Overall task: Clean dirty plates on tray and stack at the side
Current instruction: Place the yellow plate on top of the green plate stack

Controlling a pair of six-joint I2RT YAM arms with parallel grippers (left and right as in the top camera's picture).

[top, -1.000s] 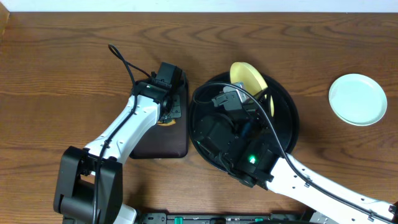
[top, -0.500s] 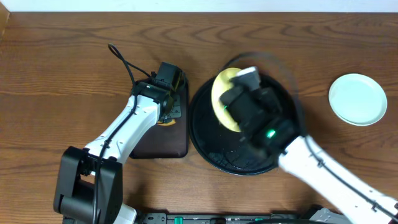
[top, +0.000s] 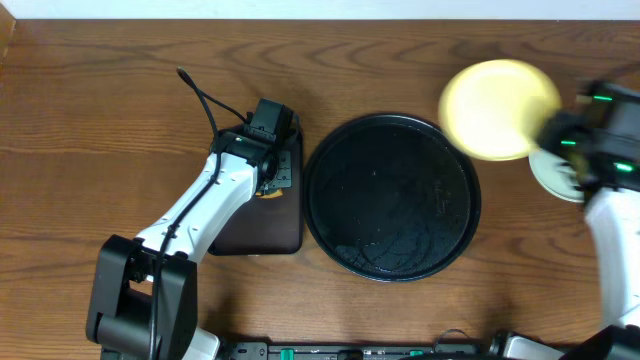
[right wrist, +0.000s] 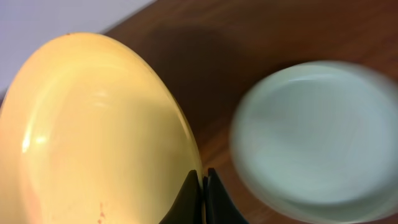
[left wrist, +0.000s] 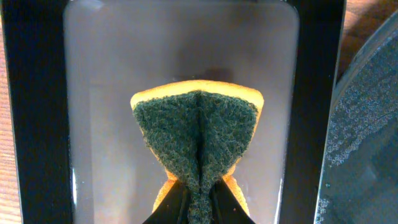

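Note:
My right gripper (right wrist: 202, 180) is shut on the rim of the pale yellow plate (top: 497, 108), which it holds in the air right of the large round black tray (top: 392, 196); the plate also fills the left of the right wrist view (right wrist: 93, 130). A pale mint-blue plate (right wrist: 311, 137) lies on the table beside it, partly hidden in the overhead view (top: 548, 172). The tray holds no plates. My left gripper (left wrist: 199, 199) is shut on a green-and-orange sponge (left wrist: 198, 134) over the small rectangular black tray (top: 262, 205).
The rectangular tray's inside (left wrist: 124, 74) looks wet and grey. The round tray's rim (left wrist: 367, 124) shows at the right of the left wrist view. A black cable (top: 200, 100) runs from the left arm. The table's far edge meets a white wall.
My right arm has lifted the yellow plate off the round tray and swung it right, to beside the mint-blue plate. The left arm has not moved.

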